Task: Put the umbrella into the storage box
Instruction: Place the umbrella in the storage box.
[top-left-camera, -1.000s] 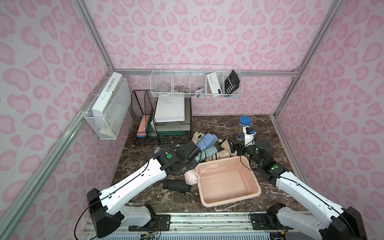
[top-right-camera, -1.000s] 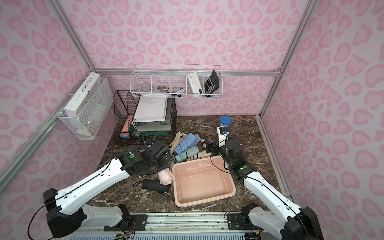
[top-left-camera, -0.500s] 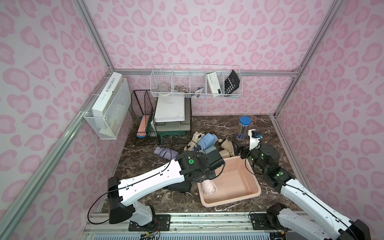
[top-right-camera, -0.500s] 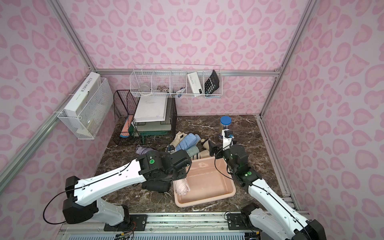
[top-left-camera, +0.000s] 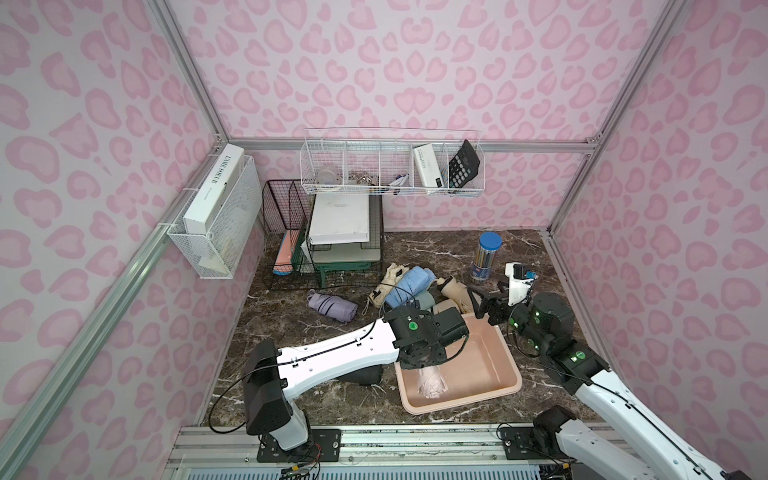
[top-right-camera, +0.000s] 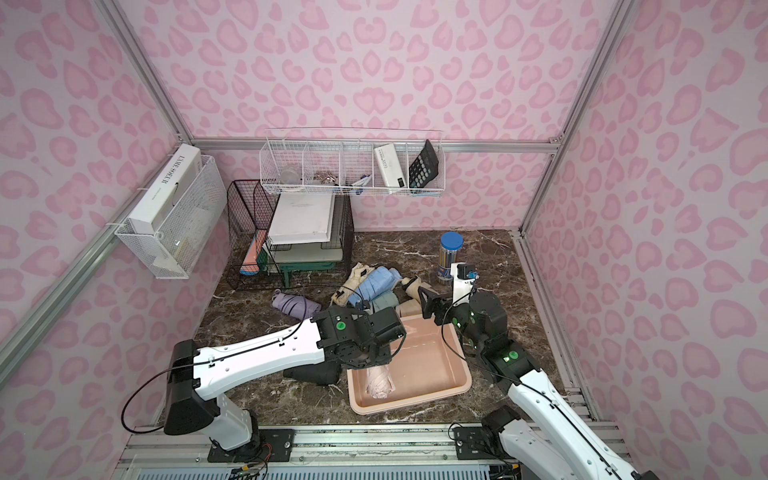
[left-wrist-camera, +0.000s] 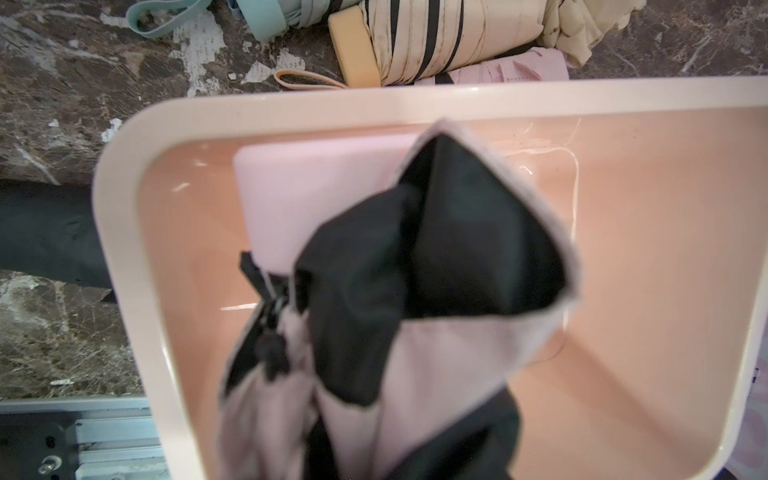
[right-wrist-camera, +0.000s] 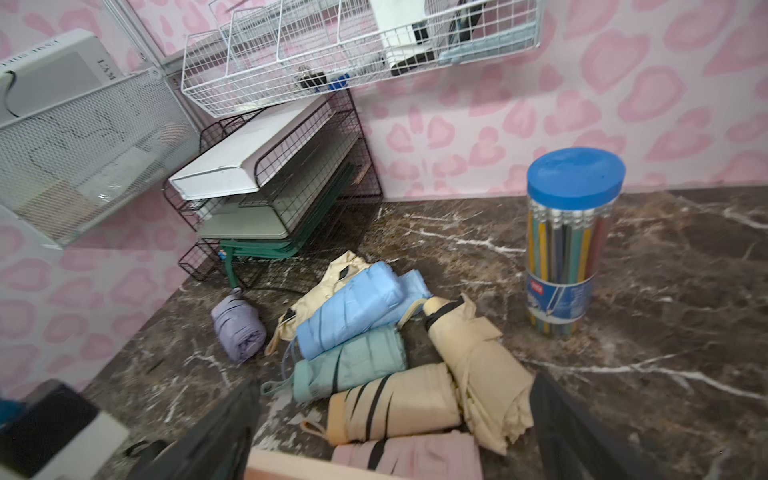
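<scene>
marble table (top-left-camera: 436, 249) holds umbrellas (top-left-camera: 407, 286) heaped beside storage box (top-left-camera: 478, 365); black umbrella (top-left-camera: 365, 376) alongside

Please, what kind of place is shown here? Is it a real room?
Probably not: it looks like a staged robot test booth dressed as an office corner, with pink patterned panels on aluminium framing, plus stationery such as a calculator and a pencil jar.

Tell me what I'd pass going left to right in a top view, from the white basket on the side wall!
White wire basket → purple umbrella → light blue umbrella → pencil jar.
</scene>
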